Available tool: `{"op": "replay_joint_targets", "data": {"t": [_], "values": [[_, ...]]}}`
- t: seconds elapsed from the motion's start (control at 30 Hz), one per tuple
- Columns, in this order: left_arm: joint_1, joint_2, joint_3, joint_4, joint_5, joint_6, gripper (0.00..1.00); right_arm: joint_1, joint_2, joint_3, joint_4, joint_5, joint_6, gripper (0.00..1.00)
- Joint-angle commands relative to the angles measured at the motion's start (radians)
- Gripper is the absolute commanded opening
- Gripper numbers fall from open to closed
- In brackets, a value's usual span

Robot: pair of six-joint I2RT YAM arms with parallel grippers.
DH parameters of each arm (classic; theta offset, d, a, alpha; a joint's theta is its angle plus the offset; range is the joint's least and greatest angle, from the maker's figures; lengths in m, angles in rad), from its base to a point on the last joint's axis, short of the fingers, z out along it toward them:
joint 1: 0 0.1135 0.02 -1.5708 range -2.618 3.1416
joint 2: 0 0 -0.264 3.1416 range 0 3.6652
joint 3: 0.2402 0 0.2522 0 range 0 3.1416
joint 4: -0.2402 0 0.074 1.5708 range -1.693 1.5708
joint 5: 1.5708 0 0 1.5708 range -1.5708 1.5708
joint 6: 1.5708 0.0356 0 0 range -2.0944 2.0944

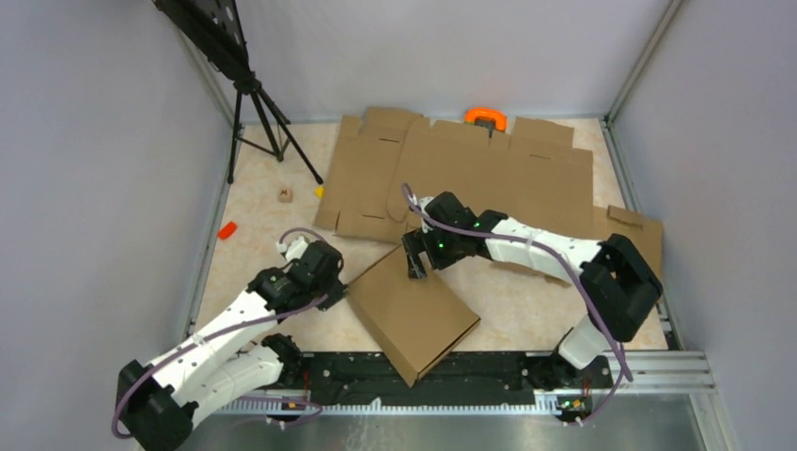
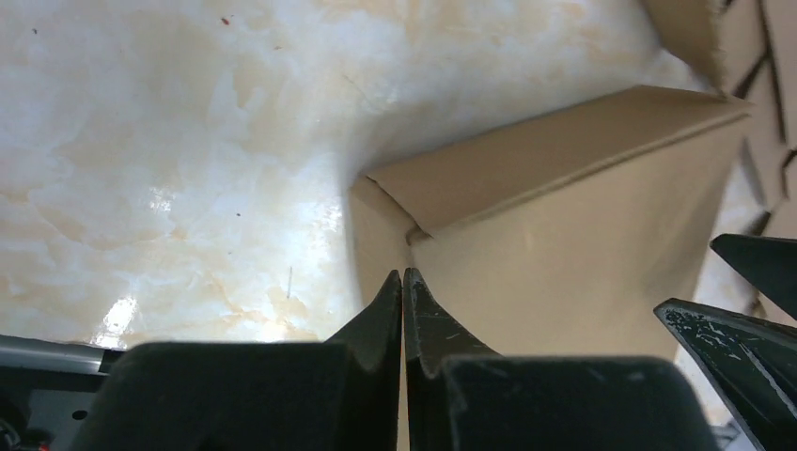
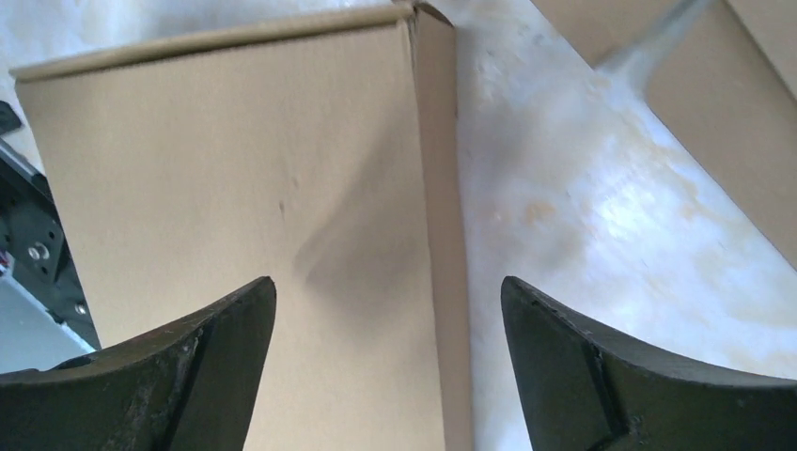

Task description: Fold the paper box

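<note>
- I see the paper box (image 1: 414, 315) folded shut, lying on the counter (image 1: 522, 305) near the front rail, between the two arms and turned at an angle.
- My left pincer (image 1: 340, 285) has its fingers (image 2: 381, 315) pressed together with nothing between them. The tips sit right at the box's left corner, and I cannot tell whether they touch it.
- My right pincer (image 1: 414, 265) is spread wide over the box's far end and grips nothing. In its wrist view, the top panel and one narrow side wall lie between the fingers (image 3: 188, 366).
- Flat cardboard blanks (image 1: 489, 174) lie just behind the box, with an orange object (image 1: 485, 117) at their far edge.
- A tripod (image 1: 258, 122) stands in the far left corner.
</note>
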Motion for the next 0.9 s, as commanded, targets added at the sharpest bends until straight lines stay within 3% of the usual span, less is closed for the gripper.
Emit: {"op": "replay_joint_targets", "data": {"t": [0.0, 0.17, 0.3, 0.4, 0.5, 0.87], "values": [[0.0, -0.074, 0.06, -0.048, 0.033, 0.15, 0.0, 0.015, -0.15, 0.021, -0.158, 0.111, -0.061, 0.88], [0.0, -0.106, 0.123, 0.007, 0.114, 0.306, 0.0, 0.028, -0.301, -0.005, -0.239, 0.077, -0.063, 0.87], [0.002, -0.081, 0.124, 0.165, 0.253, 0.425, 0.0, 0.146, -0.378, -0.047, -0.247, -0.014, -0.024, 0.59], [0.009, -0.027, 0.134, 0.209, 0.236, 0.438, 0.0, 0.314, -0.388, -0.07, -0.22, -0.003, 0.038, 0.36], [0.051, 0.043, 0.15, 0.256, 0.319, 0.471, 0.0, 0.413, -0.39, -0.101, -0.174, 0.01, 0.12, 0.0], [0.069, 0.164, 0.062, 0.347, 0.419, 0.5, 0.0, 0.558, -0.344, -0.316, 0.07, 0.042, 0.331, 0.0]]}}
